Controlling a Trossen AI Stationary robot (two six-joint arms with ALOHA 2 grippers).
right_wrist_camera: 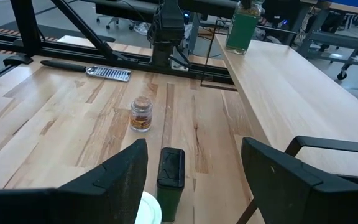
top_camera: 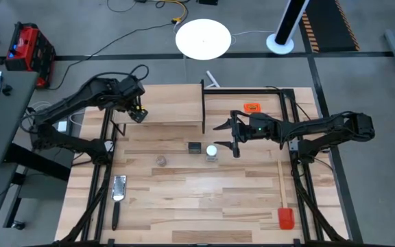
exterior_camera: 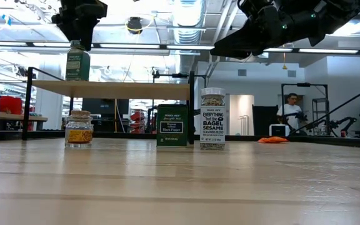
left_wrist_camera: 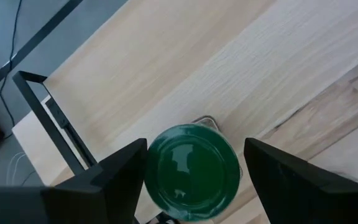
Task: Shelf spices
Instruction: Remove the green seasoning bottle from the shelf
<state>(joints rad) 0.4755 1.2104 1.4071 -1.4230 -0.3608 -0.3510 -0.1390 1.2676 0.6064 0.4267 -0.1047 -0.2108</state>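
High view: at the left, the left pincer (top_camera: 137,114) is held above the left end of the shelf (top_camera: 173,104), over the green jar (left_wrist_camera: 192,172). In the left wrist view the green lid is seen between the two fingers (left_wrist_camera: 114,177), nearly filling the space between them, but the pincer is open and the jar is not gripped; the jar is stood on the plank near its front edge. In the low view the green jar (exterior_camera: 77,60) is seen upright on the shelf (exterior_camera: 111,89), under the left pincer (exterior_camera: 80,25).

On the desk (top_camera: 197,199), in front of the shelf, three containers are set in a row. The brown jar (top_camera: 162,160) is farthest left, the black tin (top_camera: 195,147) is in the middle, and the white-lidded jar (top_camera: 212,151) is just beside the tin on its right. In the low view they are seen upright: brown jar (exterior_camera: 79,129), tin (exterior_camera: 172,125), white-lidded jar (exterior_camera: 212,119).

The right pincer (top_camera: 229,136) is held just right of the white-lidded jar, above the desk, with its fingers spread apart and nothing between them. In the right wrist view the tin (right_wrist_camera: 170,174) and the white lid (right_wrist_camera: 148,210) are seen between the open fingers (right_wrist_camera: 114,180), lower down and untouched.

A grater (top_camera: 118,189) is laid near the left front of the desk, an orange tag (top_camera: 252,107) behind the right arm, and a red spatula (top_camera: 284,206) along the right edge.
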